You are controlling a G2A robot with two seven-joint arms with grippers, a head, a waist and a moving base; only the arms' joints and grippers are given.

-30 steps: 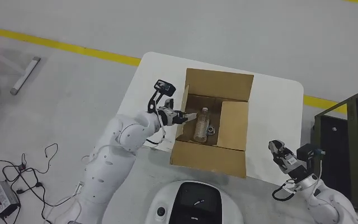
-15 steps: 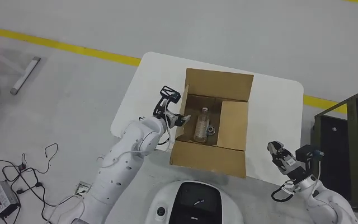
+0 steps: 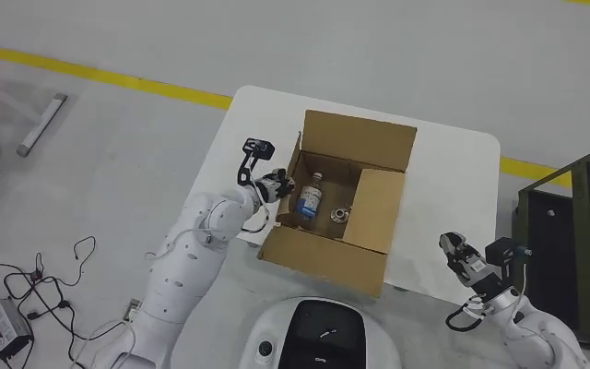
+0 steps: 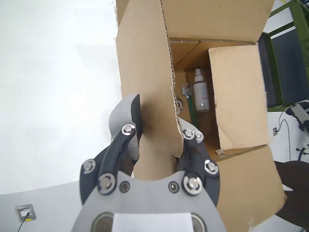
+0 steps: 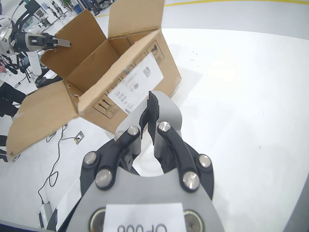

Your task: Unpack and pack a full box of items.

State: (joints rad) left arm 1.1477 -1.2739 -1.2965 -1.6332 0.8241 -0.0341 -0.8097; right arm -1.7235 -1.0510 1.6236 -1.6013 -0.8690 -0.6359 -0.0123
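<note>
Box (image 3: 323,260) is opened, bottle (image 3: 311,196) not yet removed; its 9 o'clock wall is clamped by left end effector (image 3: 281,187), right end effector (image 5: 150,106) is closed

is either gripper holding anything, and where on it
The left gripper clamps the cardboard box by its upright side flap. The right gripper holds nothing.

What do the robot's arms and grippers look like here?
The left arm and right arm have smooth, rounded white shells, with a black camera mount and looping black cable at each wrist. The left gripper and right gripper match: grey metal plate with silver bolts and a white label, black linkage bars, pale grey fingers with black pads.
</note>
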